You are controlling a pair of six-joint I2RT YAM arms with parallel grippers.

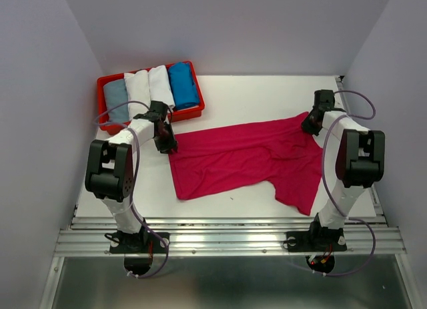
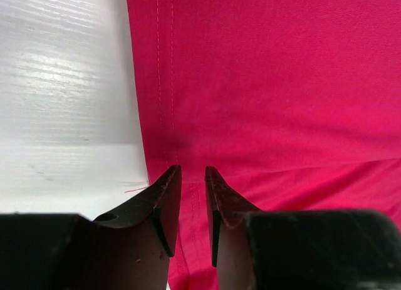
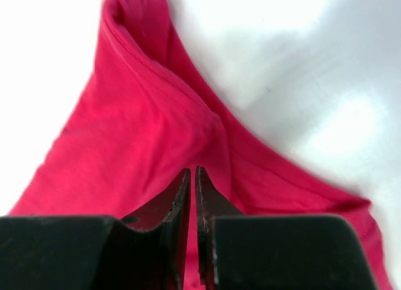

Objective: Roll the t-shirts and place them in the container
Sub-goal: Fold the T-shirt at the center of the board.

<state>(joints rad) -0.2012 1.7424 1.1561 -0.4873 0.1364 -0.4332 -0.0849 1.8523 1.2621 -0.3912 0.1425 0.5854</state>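
Top external: magenta t-shirt (image 1: 247, 155) lies spread across the counter (image 1: 267, 95). Right gripper (image 3: 193, 170) is clenched on a raised fold. Left gripper (image 2: 192, 168) is narrowly parted at the left hem; grasp cannot be told.

White table (image 1: 267, 95): magenta t-shirt (image 1: 247, 155), red tray (image 1: 185, 113)

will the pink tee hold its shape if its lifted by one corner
Probably not: the magenta t-shirt tents into a soft ridge where the right gripper pinches it, so it looks floppy. It lies thin and wrinkled on the table, so likely light; pushed, it would probably bunch, not slide.
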